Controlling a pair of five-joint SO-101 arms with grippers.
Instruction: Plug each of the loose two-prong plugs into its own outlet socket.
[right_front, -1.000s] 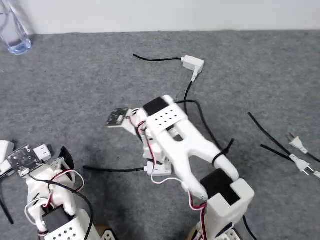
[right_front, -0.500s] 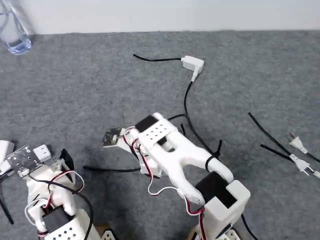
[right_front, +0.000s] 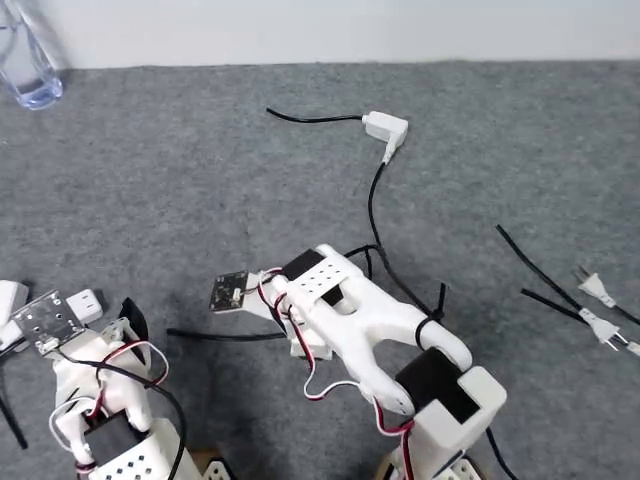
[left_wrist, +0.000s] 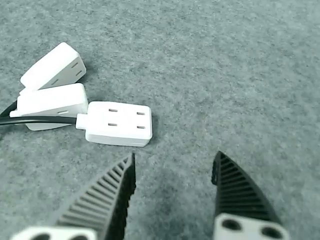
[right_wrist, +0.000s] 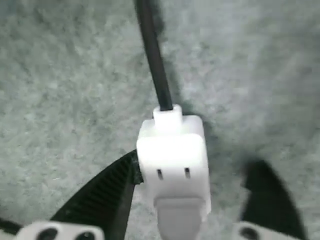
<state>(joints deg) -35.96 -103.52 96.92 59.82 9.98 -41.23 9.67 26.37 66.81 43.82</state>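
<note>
Now the grey carpeted table (right_front: 150, 180) carries both arms at its near edge. The right arm (right_front: 370, 320) has drawn back toward the near side and dropped lower over the last second, so its wrist now sits over the near centre. The left arm (right_front: 100, 410) has kept still at the near left.

In its own wrist view, the right gripper (right_wrist: 194, 167) is closing around a white socket (right_wrist: 172, 150). One finger (right_wrist: 100, 200) is just against the socket's side and the other stands apart, so nothing is clamped yet. The socket's black cord (right_wrist: 155, 60) runs straight away from it. The pull-back looks like lining up a grasp on this socket, which already has a plug in it.

The left gripper (left_wrist: 175, 160) is part open, holding nothing, just near of three white sockets (left_wrist: 118, 124) that lie bunched together at the near left.

At the far centre a joined pair (right_front: 385, 127), a plug that seems already seated in its socket, rests with its cords trailing. The two loose plugs (right_front: 597, 290) lie at the right, well apart from either gripper and untouched. By my judgement, most of the task is still ahead.
</note>
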